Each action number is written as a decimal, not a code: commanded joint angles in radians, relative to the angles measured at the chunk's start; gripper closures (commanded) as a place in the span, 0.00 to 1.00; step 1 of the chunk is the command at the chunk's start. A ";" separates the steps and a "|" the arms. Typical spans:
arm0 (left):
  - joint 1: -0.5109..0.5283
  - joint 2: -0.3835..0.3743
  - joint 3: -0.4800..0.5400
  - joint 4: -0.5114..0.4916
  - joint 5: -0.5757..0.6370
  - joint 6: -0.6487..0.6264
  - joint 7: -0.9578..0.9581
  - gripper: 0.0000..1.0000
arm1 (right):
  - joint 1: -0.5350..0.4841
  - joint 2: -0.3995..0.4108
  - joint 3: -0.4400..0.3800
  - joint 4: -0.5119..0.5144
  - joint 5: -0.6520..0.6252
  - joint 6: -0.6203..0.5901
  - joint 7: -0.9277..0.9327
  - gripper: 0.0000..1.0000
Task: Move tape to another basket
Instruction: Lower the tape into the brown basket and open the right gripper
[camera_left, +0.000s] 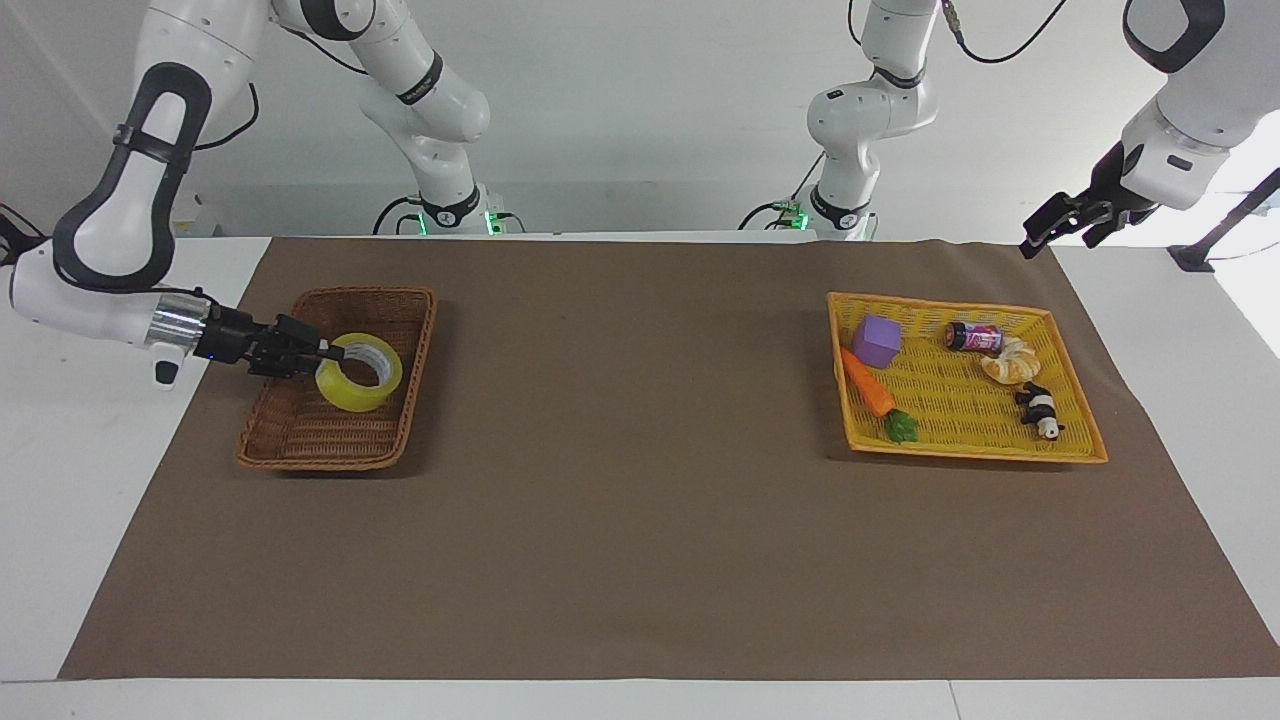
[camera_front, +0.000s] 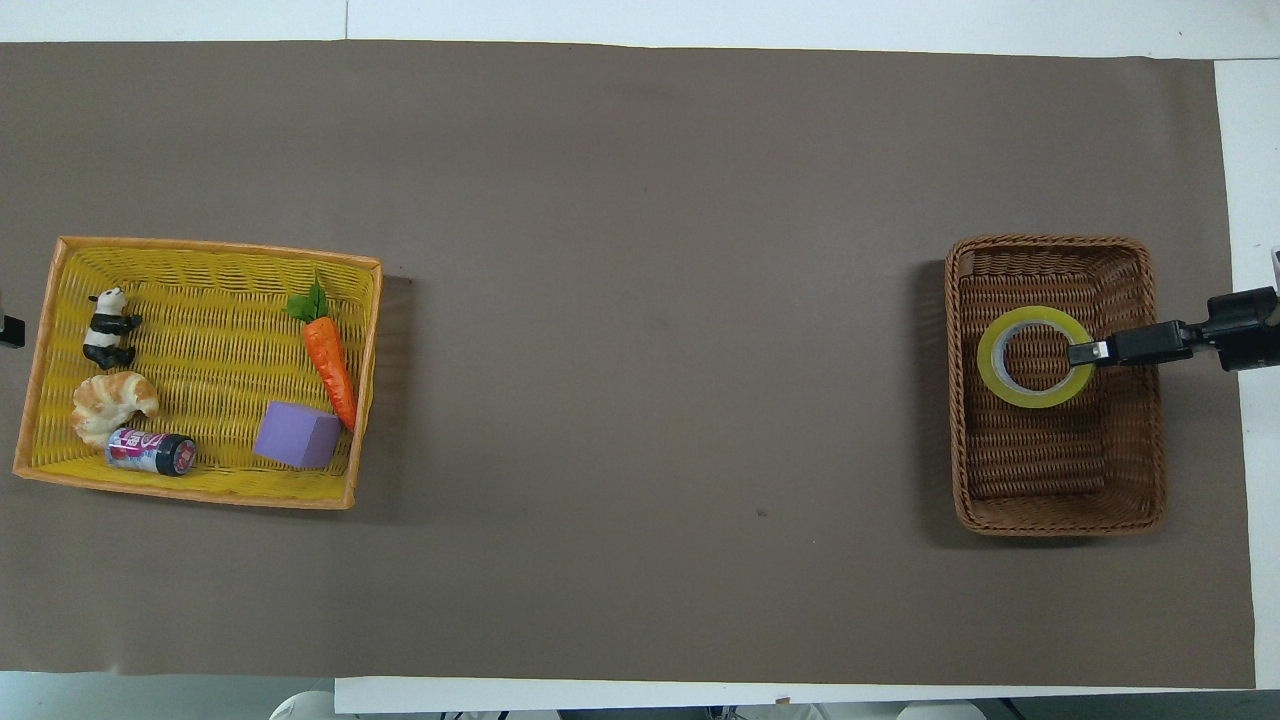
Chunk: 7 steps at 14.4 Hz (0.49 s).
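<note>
Nearly finished, by the look of it. Tape (camera_left: 359, 372) over the brown basket (camera_left: 300, 448), low between its walls, lying roughly flat with the hole facing up, near the middle of the basket. Clamped by the right gripper (camera_left: 318, 353), one finger over the ring and one under, pinching the flat faces of the roll on the side toward the right arm's end of the table. Reaching in over the basket's wall from that end, wrist slanting about halfway down.

Left to do, judging from this: lower the last bit if any remains, loosen the fingers, pull the right gripper out without dragging the roll along or catching the wicker.

Left gripper (camera_left: 1062, 224) hanging well away from the brown basket, at the left arm's end of the table, above the bare tabletop near the yellow basket (camera_left: 1080, 441); waiting, no part in this step. Fingers spread apart, nothing between them.

Hard to make out: whether the tape already rests on the basket floor or hangs just above it. Right arm mostly cut off in the overhead view, only the gripper showing at the frame edge. Left gripper barely in the overhead view at all.
</note>
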 joint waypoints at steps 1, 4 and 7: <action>-0.012 0.039 -0.029 0.080 0.023 -0.030 0.009 0.00 | -0.042 -0.032 0.013 -0.067 -0.014 0.019 -0.080 1.00; -0.049 0.066 -0.028 0.086 0.030 -0.011 0.008 0.00 | -0.041 -0.036 0.013 -0.089 -0.016 0.025 -0.081 0.98; -0.066 0.079 -0.028 0.096 0.040 0.004 0.009 0.00 | -0.036 -0.035 0.013 -0.077 -0.029 0.030 -0.086 0.03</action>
